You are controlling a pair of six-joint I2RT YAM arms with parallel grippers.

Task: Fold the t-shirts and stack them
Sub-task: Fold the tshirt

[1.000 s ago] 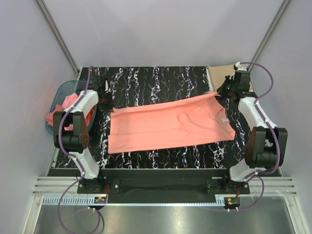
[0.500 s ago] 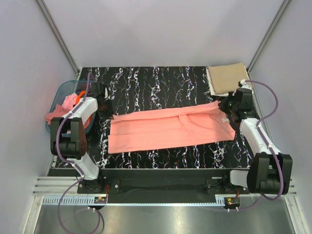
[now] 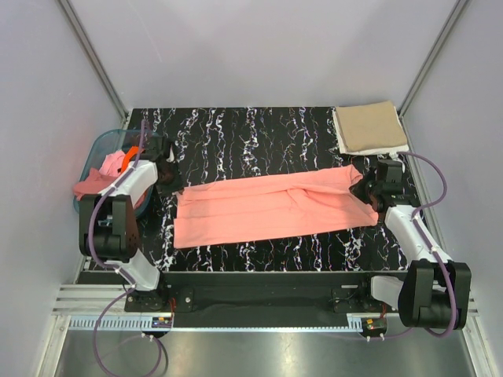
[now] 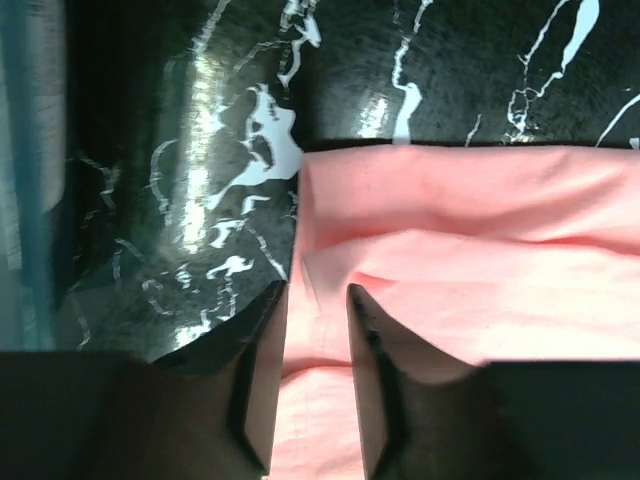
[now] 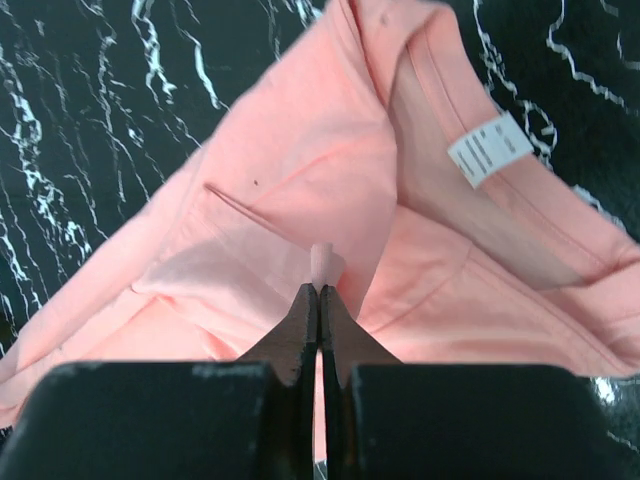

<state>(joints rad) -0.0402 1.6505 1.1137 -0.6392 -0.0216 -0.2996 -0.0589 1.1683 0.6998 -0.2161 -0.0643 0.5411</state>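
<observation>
Pinching one salmon t-shirt (image 3: 259,208): right gripper (image 5: 320,288); one tan t-shirt (image 3: 369,128) folded.

A salmon-pink t-shirt (image 3: 267,208) spans the desk (image 3: 251,133) between left gripper (image 3: 167,174) and right gripper (image 3: 358,187); a tan t-shirt (image 3: 369,129) lies folded far right.

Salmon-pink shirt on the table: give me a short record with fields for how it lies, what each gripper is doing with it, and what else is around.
shirt: salmon-pink t-shirt, lying as a long band from left to right across the table
left gripper: open, fingers straddling the shirt's left edge
right gripper: shut on a pinch of the shirt's fabric near the collar
stack: one folded tan t-shirt, far right corner
basket: teal, at the table's left edge, pink and orange tees inside
</observation>
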